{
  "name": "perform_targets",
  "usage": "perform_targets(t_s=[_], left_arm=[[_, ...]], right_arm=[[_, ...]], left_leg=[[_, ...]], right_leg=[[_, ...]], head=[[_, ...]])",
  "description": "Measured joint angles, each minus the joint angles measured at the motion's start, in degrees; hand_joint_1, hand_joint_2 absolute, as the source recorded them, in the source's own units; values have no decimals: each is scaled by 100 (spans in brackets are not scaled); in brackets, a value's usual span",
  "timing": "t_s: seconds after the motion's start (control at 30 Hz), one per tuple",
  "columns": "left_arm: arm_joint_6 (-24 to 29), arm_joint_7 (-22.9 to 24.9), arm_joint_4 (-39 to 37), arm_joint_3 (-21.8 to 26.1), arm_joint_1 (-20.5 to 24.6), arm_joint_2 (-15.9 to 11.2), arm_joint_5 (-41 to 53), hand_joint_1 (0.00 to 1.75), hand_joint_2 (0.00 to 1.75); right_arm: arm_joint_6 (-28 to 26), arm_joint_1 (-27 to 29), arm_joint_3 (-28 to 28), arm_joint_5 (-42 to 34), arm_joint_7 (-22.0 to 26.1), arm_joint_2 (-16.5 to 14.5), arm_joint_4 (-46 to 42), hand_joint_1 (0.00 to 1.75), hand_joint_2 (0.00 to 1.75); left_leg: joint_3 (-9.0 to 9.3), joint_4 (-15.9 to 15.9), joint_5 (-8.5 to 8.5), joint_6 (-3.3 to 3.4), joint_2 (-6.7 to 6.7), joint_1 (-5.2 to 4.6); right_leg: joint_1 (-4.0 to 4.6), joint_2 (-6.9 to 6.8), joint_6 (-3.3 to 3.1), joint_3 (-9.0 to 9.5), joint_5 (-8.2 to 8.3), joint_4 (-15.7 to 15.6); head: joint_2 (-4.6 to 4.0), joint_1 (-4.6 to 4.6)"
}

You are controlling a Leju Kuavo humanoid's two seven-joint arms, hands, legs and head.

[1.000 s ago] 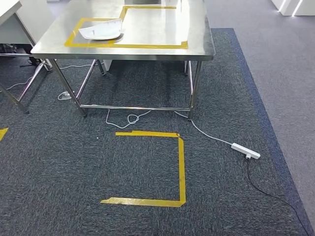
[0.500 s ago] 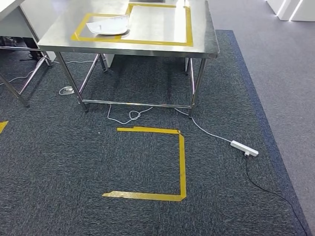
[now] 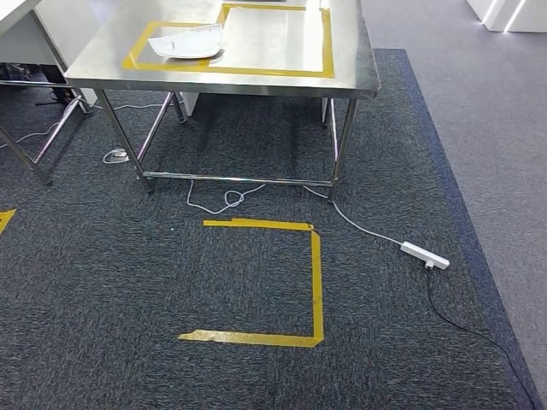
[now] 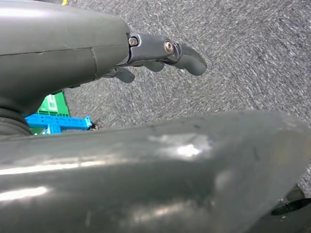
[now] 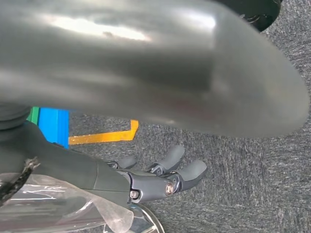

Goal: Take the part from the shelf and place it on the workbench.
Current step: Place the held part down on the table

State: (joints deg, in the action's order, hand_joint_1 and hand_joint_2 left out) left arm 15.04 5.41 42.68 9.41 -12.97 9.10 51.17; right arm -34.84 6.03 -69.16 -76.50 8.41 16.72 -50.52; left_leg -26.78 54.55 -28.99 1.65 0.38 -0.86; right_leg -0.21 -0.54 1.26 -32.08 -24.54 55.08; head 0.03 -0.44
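At the left wrist, the left hand (image 4: 161,52) over dark grey carpet (image 4: 238,58): dark fingers (image 4: 190,60) stretched out and slightly apart, nothing in the grasp. Just behind it, a corner of a green and blue crate (image 4: 55,116) on the floor.

At the right wrist, the right hand (image 5: 157,177), fingers (image 5: 192,171) loosely fanned and a little bent, gripping nothing. Close beside the wrist, a crumpled sheet of clear plastic film (image 5: 73,204) over a shiny rounded edge; cannot tell whether touching the hand. Beyond the fingers, a strip of yellow tape (image 5: 106,136) on the carpet and a blue and green block (image 5: 54,127).

Ahead in the head view, well apart from both hands, the white part (image 3: 188,43) lying flat on the steel workbench (image 3: 284,81), inside the left of two yellow tape outlines (image 3: 329,51) on its top, toward the front edge on the left side.

On the floor in front of the workbench, an open-sided yellow tape rectangle (image 3: 315,282). Under the frame, a looped white cable (image 3: 226,202), running right to a white power strip (image 3: 424,255) with a black cord (image 3: 477,337) trailing off. At the left edge, the legs of a second table (image 3: 29,158).
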Motion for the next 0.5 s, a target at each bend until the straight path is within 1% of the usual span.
perform_targets(t_s=[0.5], left_arm=[[8,4,1,-6,0,12,-1,0,0]], right_arm=[[-15,0,0,3,1,0,5,0,0]], left_leg=[[-15,0,8,-13,0,5]], right_leg=[[3,0,-3,-21,0,14]], head=[[-1,0]])
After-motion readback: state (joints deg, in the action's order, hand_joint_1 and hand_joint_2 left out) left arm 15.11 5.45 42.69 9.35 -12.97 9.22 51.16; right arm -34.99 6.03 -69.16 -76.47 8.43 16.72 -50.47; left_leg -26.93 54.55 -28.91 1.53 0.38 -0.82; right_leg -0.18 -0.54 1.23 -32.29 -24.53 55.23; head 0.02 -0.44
